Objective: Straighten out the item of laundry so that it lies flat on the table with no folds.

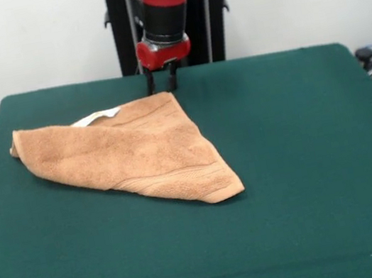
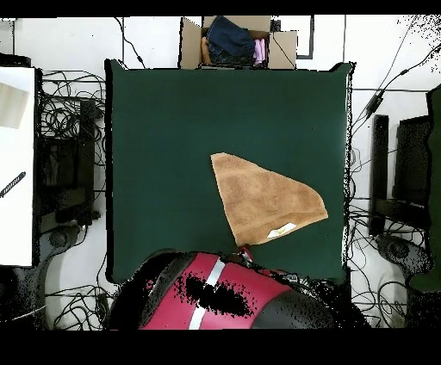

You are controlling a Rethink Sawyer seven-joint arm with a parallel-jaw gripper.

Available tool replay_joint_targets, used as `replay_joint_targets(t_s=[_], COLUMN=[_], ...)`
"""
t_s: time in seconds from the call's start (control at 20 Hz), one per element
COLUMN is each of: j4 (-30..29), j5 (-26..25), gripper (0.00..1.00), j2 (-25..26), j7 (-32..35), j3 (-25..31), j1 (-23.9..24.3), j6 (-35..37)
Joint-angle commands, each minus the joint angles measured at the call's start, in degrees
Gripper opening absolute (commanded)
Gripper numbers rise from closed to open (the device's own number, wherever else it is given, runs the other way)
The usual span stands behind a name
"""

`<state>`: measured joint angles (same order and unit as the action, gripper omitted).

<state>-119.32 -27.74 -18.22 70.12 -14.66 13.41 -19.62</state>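
The orange-tan towel lies folded over itself in a rough triangle on the green table, left of centre. Its white label shows at the far edge. One corner points to the near right, one to the left, and one to the far side under the arm. My gripper hangs from the red arm just above and behind that far corner, its two black fingers apart and holding nothing. In the overhead view the towel lies on the table with the label close to my gripper.
A cardboard box with clothes stands beyond the table's edge opposite the robot. Cables and equipment lie on the floor on both sides of the table. The arm's bulk covers the table edge by the robot's base.
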Motion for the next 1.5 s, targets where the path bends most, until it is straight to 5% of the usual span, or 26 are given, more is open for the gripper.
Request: replay_joint_targets(t_s=[0.05, 0.65, 1.5], j4=[13.69, 13.71, 18.36], j5=[-0.73, 0.01, -10.46], gripper=[1.00, 1.00, 1.00], j2=[7.20, 7.95, 7.59], j7=[6.98, 6.32, 8.12], j3=[5.38, 1.32, 8.24], j1=[-1.39, -5.39, 1.68], j6=[-6.15, -12.71, -4.97])
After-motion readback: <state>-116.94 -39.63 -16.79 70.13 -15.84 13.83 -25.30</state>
